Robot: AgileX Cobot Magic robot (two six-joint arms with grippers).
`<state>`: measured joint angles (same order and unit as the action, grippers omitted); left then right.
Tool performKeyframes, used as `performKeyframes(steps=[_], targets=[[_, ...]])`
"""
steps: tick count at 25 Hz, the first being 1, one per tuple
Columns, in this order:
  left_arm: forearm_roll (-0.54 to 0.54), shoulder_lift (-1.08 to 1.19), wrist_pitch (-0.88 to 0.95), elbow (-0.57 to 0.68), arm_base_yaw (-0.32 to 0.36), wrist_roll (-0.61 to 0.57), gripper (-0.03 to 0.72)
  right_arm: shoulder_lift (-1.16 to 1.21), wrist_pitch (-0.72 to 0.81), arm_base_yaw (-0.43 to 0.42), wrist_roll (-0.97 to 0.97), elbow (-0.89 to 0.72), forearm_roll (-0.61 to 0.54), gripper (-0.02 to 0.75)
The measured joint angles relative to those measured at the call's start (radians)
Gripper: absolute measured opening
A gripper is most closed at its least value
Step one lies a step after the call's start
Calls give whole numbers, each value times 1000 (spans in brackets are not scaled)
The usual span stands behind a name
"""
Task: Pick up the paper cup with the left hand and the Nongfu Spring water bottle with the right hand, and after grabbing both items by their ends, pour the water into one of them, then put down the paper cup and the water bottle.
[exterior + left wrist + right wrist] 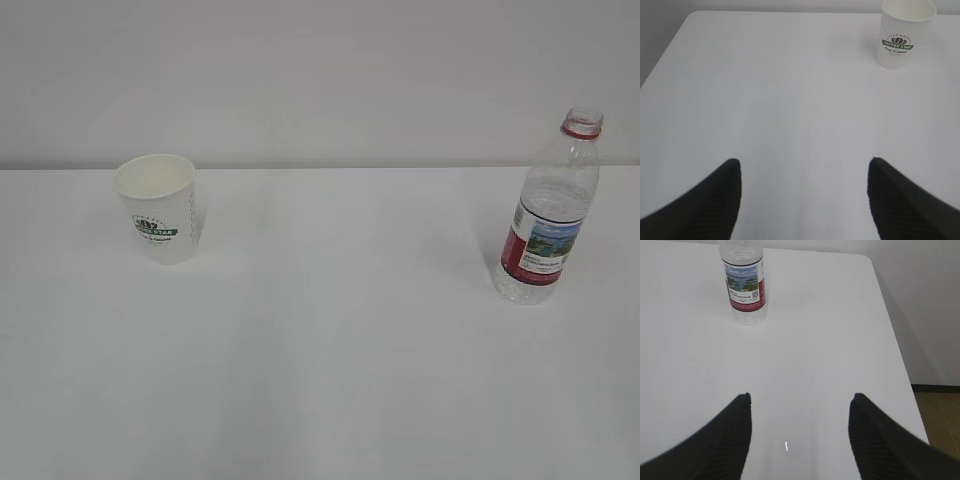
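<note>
The white paper cup (pixel 160 208) with a green logo stands upright on the left of the white table (pixel 330 350). In the left wrist view the paper cup (pixel 901 35) is far ahead at the upper right, well clear of my open left gripper (pixel 804 162). The capless Nongfu Spring water bottle (pixel 550 215), clear with a red-and-white label, stands upright at the right. In the right wrist view the bottle (pixel 744 282) sits ahead at the upper left, far from my open right gripper (pixel 800 396). Neither arm shows in the exterior view. Nothing lies between either pair of fingers.
The table's right edge (pixel 895 340) and rounded far corner show in the right wrist view, with floor (pixel 937 415) beyond. Its left edge (pixel 665 50) shows in the left wrist view. A pale wall (pixel 320 80) stands behind the table.
</note>
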<state>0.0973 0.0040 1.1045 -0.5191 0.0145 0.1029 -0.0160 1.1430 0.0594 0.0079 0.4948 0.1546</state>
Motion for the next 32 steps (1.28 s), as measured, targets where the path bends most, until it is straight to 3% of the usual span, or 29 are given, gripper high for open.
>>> performKeyframes(steps=[23, 32], targets=[[0, 0, -2, 0, 0, 0, 561, 0, 0, 0, -1, 2, 0, 464], [10, 0, -70, -37, 0, 0, 559, 0, -42, 0, -1, 75, 0, 465]])
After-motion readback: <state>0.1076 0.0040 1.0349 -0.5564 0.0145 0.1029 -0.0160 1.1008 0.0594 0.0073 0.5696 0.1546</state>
